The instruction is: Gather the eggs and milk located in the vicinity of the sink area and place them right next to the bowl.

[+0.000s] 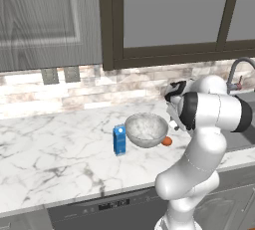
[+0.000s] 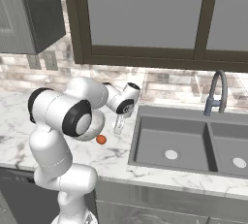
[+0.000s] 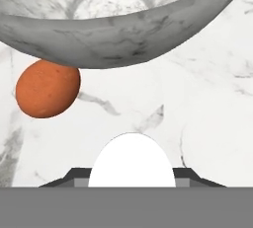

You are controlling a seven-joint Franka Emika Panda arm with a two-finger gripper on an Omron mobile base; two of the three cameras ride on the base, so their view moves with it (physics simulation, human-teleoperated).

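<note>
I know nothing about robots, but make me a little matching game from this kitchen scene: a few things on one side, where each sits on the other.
Things:
1. milk carton
2. egg
3. faucet
4. bowl

Places:
A. behind the sink
B. on the bowl's sink side
C. between the carton and the egg
D. on the bowl's side away from the sink

Pairs: 1-D, 2-B, 3-A, 4-C

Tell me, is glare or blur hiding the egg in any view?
Left base view: egg sharp, small, beside the bowl. Right base view: clear, evenly lit, arm covers much of the bowl. Hand view: egg large and crisp against the bowl's wall, soft shadow beneath, no glare.
</note>
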